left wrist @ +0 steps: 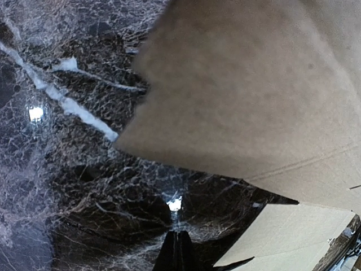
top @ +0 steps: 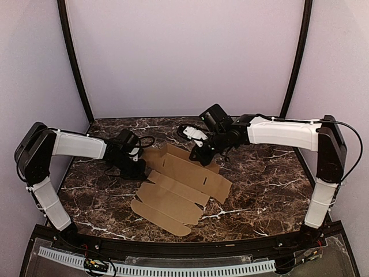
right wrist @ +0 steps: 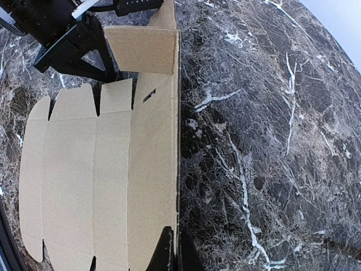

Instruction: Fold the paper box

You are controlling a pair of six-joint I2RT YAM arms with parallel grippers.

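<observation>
The paper box [top: 179,187], a thin tan die-cut sheet, lay mostly flat in the middle of the dark marble surface [top: 259,190], with its far panel and one end flap raised. It looked light, springy at the creases and easily creased. It was probably best gripped on a panel edge near a score line. The right claw [right wrist: 175,237] was closed, apparently pinching the raised panel's edge. The left claw [left wrist: 177,240] was closed and empty beside the end flap.
</observation>
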